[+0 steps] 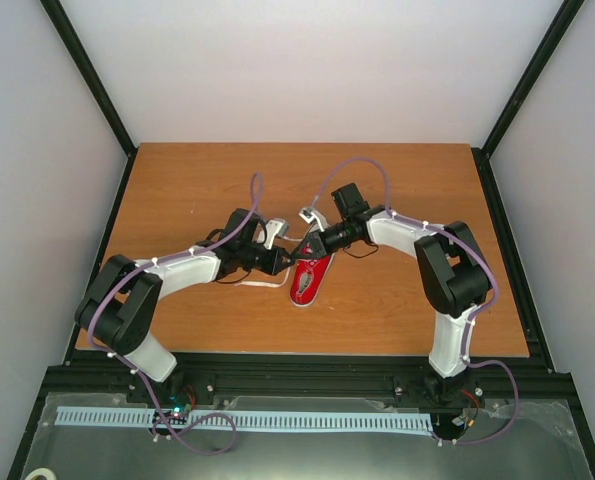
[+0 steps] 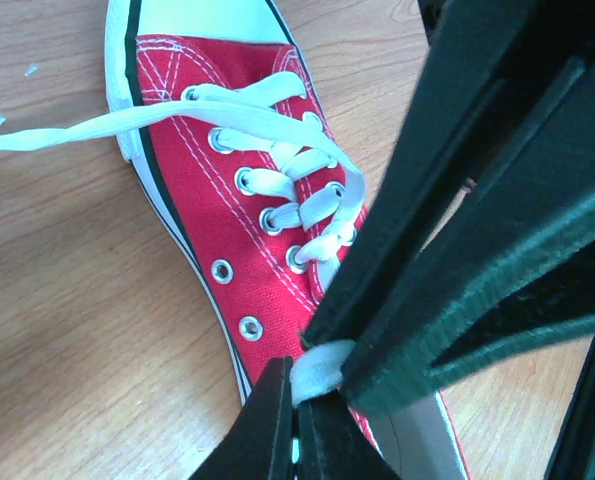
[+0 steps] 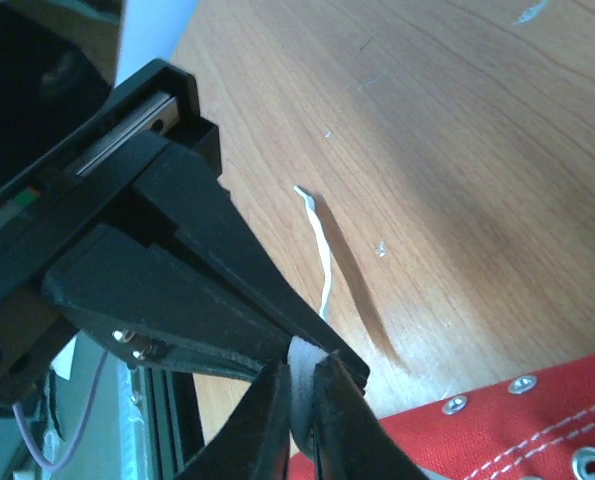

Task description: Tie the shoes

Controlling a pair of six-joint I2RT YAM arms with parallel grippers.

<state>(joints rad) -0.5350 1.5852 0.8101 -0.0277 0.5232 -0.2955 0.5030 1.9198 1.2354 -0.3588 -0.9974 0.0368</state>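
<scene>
The red sneaker (image 1: 310, 280) lies on the wooden table (image 1: 407, 200), its white toe cap toward the far edge. In the left wrist view the sneaker (image 2: 212, 190) shows its laced eyelets. My left gripper (image 2: 299, 388) is shut on a white lace (image 2: 322, 365) at the shoe's ankle end. My right gripper (image 3: 302, 378) is shut on a white lace (image 3: 302, 362) at the same spot, tip to tip with the left gripper (image 1: 285, 260). The right gripper (image 1: 305, 252) comes in from the right. A loose lace end (image 2: 47, 133) trails across the table; it also shows in the right wrist view (image 3: 322, 250).
Black frame posts and rails (image 1: 507, 240) border the table, with white walls behind. A light cable track (image 1: 247, 420) runs along the front by the arm bases.
</scene>
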